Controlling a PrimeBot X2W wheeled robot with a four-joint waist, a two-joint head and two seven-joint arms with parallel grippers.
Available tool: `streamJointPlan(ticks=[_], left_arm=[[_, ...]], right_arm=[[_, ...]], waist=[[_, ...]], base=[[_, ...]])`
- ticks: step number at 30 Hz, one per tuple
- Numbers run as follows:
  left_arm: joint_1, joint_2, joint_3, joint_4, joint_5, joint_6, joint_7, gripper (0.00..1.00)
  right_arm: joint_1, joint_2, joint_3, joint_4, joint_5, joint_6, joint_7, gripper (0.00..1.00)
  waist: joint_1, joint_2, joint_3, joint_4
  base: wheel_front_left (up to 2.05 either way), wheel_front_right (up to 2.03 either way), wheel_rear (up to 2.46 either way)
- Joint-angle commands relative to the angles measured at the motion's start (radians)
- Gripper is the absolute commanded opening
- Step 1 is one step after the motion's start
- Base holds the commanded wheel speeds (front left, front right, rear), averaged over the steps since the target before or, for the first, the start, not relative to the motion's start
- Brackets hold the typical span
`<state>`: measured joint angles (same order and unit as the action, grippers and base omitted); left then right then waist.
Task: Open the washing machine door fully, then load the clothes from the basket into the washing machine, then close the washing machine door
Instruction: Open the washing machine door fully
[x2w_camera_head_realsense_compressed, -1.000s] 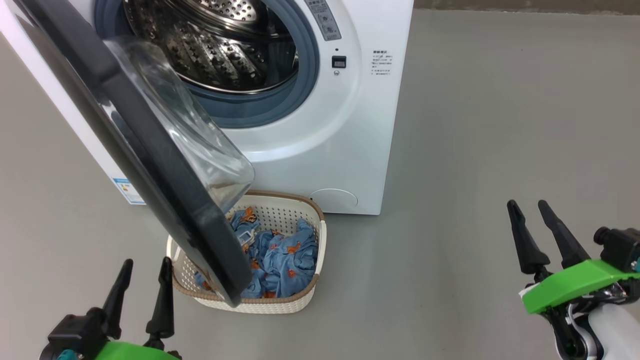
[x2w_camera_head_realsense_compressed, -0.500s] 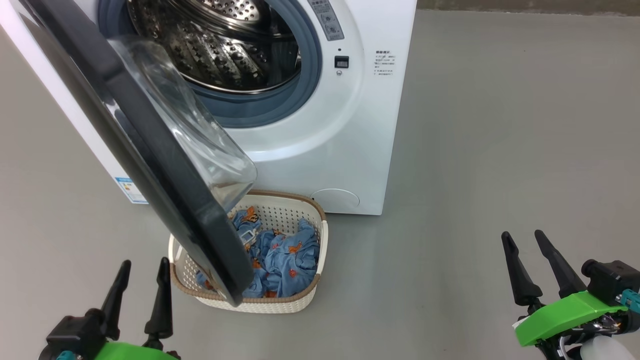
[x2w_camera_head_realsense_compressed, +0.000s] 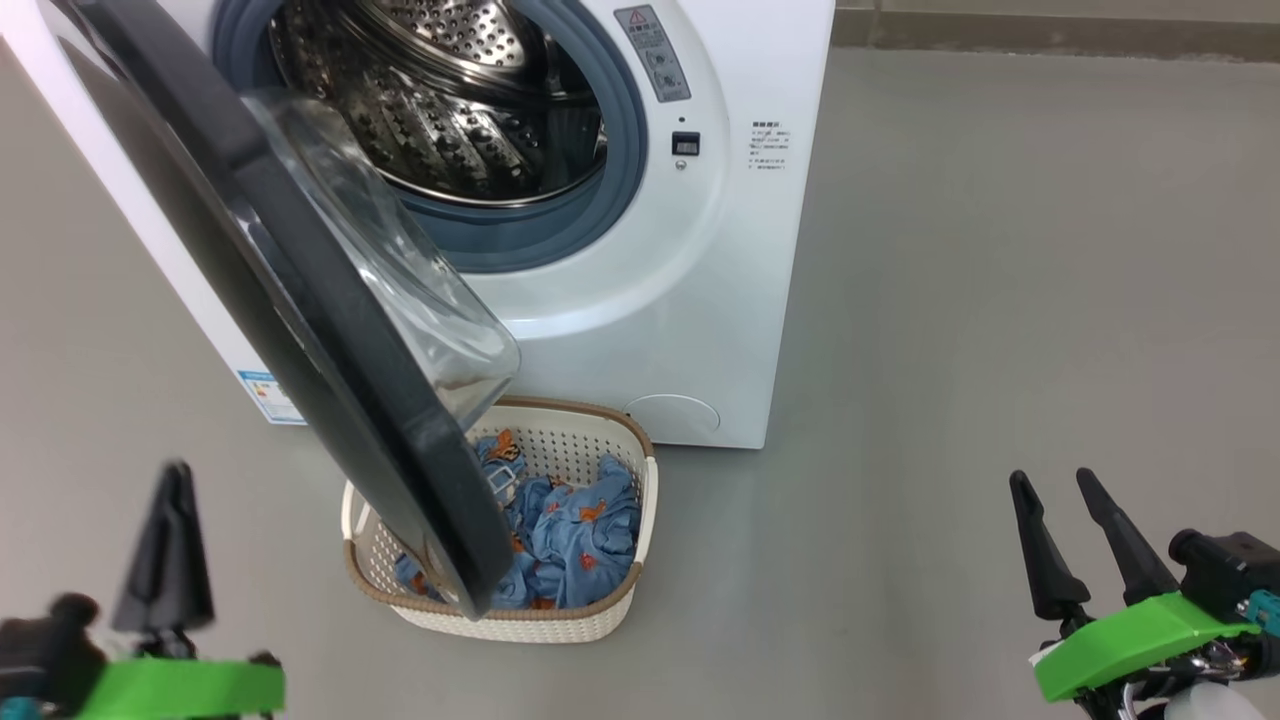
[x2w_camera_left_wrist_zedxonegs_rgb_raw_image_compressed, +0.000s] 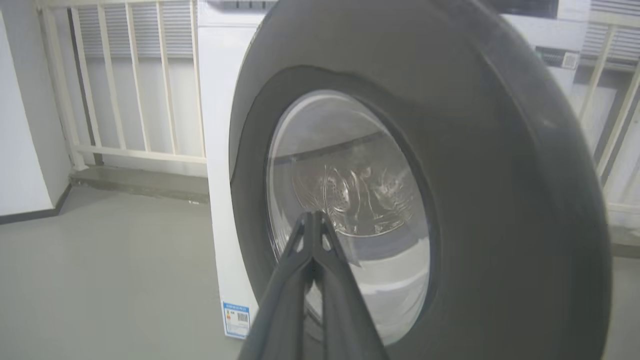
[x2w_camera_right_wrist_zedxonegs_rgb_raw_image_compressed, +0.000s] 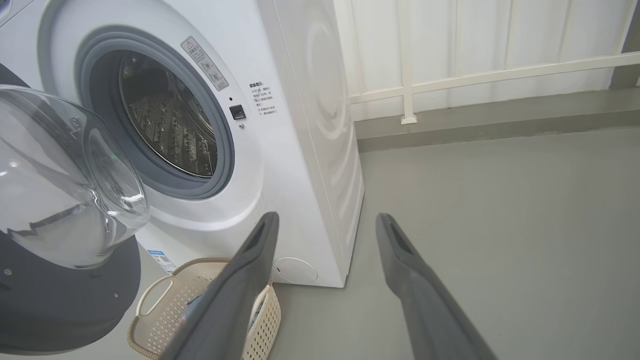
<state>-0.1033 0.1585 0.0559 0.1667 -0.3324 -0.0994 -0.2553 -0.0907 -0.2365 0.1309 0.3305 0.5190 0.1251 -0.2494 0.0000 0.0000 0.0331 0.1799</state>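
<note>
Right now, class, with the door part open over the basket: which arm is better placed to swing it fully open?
Left, probably. The left pincer, shut, points at the outer face of the washing machine door, close by; the right pincer, open, stands farther off.

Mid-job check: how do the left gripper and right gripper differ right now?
Left gripper is shut, fingers pressed together; right gripper is open, fingers spread.
Left gripper faces the outer side of the washing machine door; right gripper faces the washing machine front's right corner, with the basket low beside it.
Left gripper looks blurred in the head view; right gripper is sharp.
Both are empty.
</note>
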Motion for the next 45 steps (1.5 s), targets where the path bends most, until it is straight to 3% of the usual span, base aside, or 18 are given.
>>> streamJointPlan(ticks=[1,9,13,17,25,33,45], left_arm=[[-0.048,0.026,0.041,-0.064,0.010,0.014,-0.006,0.00],[-0.073,0.023,-0.022,-0.432,0.058,0.055,0.100,0.00],[-0.087,-0.012,-0.128,-0.576,0.059,0.044,0.189,0.00],[-0.096,-0.044,-0.272,-0.625,0.041,0.018,0.279,0.00],[-0.085,-0.083,-0.403,-0.466,-0.039,0.006,0.317,0.00],[-0.071,-0.089,-0.397,-0.281,-0.062,0.022,0.271,0.00],[-0.098,-0.088,-0.364,-0.123,-0.075,0.042,0.224,0.00]], right_arm=[[0.002,-0.012,0.015,-0.027,-0.018,0.006,-0.012,1.00],[0.012,-0.014,0.011,-0.045,-0.059,0.006,-0.012,1.00],[0.008,-0.018,0.023,-0.040,-0.079,0.006,-0.012,1.00],[-0.004,-0.013,0.027,-0.036,-0.085,0.006,-0.012,1.00],[-0.020,-0.006,0.027,-0.039,-0.095,0.006,-0.012,1.00],[-0.024,-0.011,0.016,-0.042,-0.093,0.006,-0.012,1.00],[-0.030,-0.011,0.018,-0.046,-0.099,0.006,-0.012,1.00]], waist=[[0.0000,0.0000,-0.004,0.003],[0.0000,0.0000,-0.004,0.001],[0.0000,0.0000,0.007,-0.002],[0.0000,0.0000,0.019,-0.005],[0.0000,0.0000,0.039,-0.017],[0.0000,0.0000,0.047,-0.019],[0.0000,0.0000,0.054,-0.008]], base=[[0.00,0.00,0.00],[0.00,0.00,0.00],[0.00,0.00,0.00],[0.00,0.00,0.00],[0.00,0.00,0.00],[0.00,0.00,0.00],[0.00,0.00,0.00]])
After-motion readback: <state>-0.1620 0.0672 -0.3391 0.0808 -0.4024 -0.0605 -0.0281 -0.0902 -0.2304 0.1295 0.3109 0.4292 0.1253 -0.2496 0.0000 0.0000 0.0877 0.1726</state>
